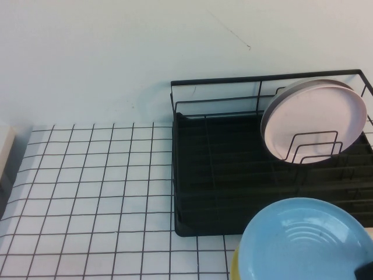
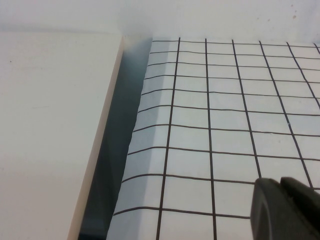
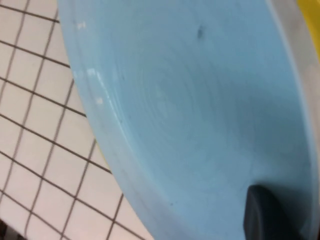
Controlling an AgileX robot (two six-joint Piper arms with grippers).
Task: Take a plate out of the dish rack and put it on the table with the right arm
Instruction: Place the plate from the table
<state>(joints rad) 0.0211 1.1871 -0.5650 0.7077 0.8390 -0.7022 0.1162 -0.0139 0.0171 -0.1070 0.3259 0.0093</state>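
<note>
The light blue plate (image 1: 303, 242) hangs tilted at the near right, just in front of the black wire dish rack (image 1: 210, 175) and above the gridded table (image 1: 87, 192). My right gripper (image 1: 366, 272) shows only as a black tip at the plate's near right edge and is shut on it. In the right wrist view the plate (image 3: 190, 110) fills the picture, with one black finger (image 3: 265, 215) pressed on its face; the other finger is hidden behind it. My left gripper (image 2: 277, 181) is shut and empty, low over the table (image 2: 225, 125) at the far left.
A pale pink plate (image 1: 315, 119) stands upright in the rack's wire loops at the back right. A yellow plate edge (image 1: 235, 263) shows behind the blue one, also in the right wrist view (image 3: 310, 15). A white block (image 2: 50, 125) borders the table's left edge.
</note>
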